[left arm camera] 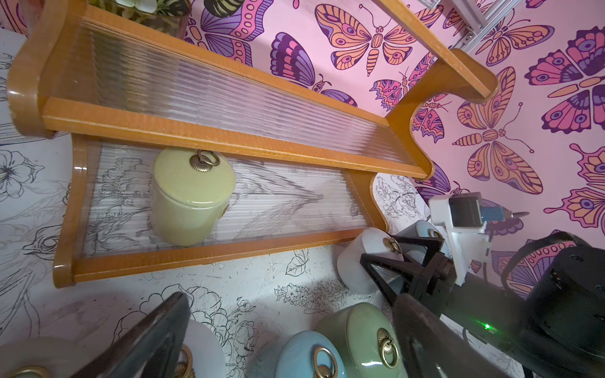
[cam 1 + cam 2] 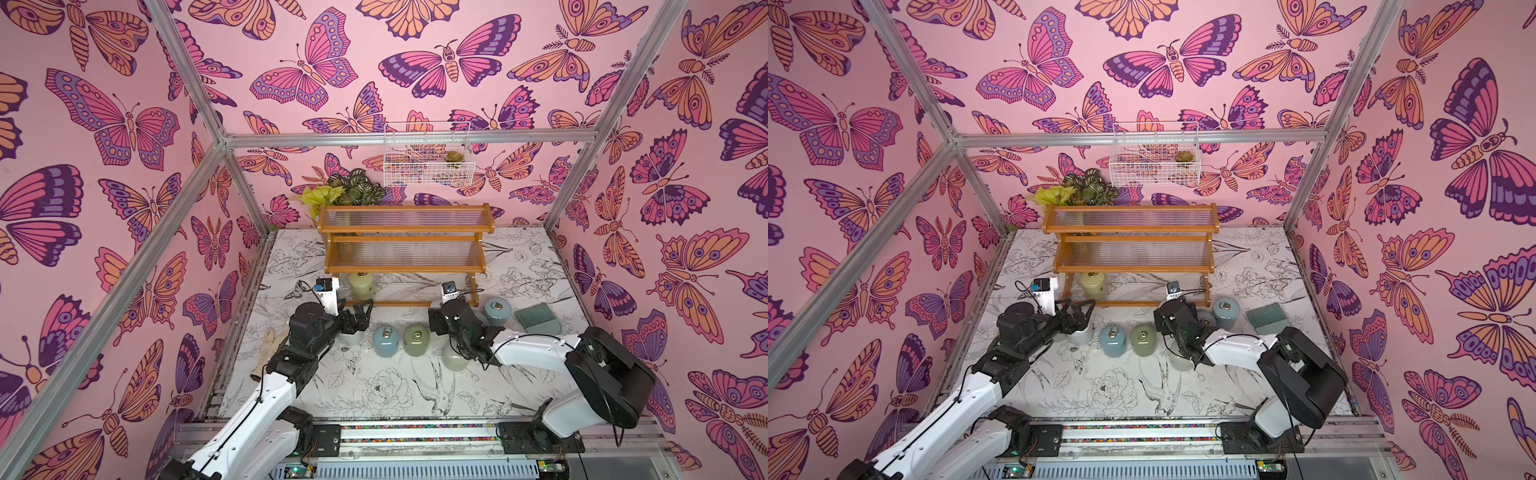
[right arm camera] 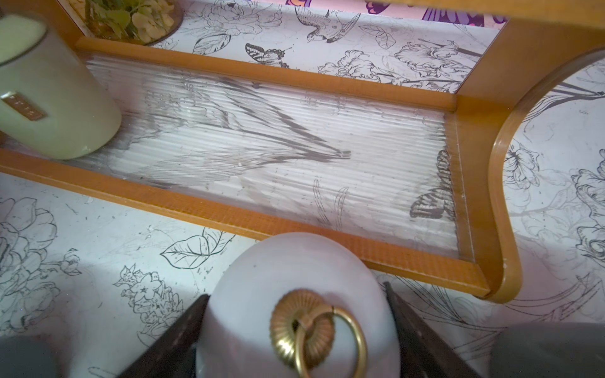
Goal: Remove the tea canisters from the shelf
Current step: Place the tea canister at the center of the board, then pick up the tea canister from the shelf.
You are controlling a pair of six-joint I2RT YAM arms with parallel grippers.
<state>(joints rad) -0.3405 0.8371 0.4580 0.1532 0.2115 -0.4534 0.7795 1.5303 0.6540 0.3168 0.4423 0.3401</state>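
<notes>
One pale yellow-green canister (image 1: 193, 199) is left on the shelf (image 1: 209, 135), on the lowest tier, just ahead of the left fingers (image 1: 154, 333), which are spread wide and empty. It is judged rigid, glossy, likely slippery and easily chipped; the round body is to be taken, not the loose ring. Little headroom is given by the tier above. A white canister (image 3: 294, 271) is flanked closely by the right fingers (image 3: 176, 340) on the tabletop (image 3: 98, 235); a grip cannot be confirmed.

Robot lab test cell; alu-extrusion frame (image 2: 291, 140), butterfly-print wall panels (image 2: 291, 62), arm-mount rail (image 2: 415, 432) at front.
</notes>
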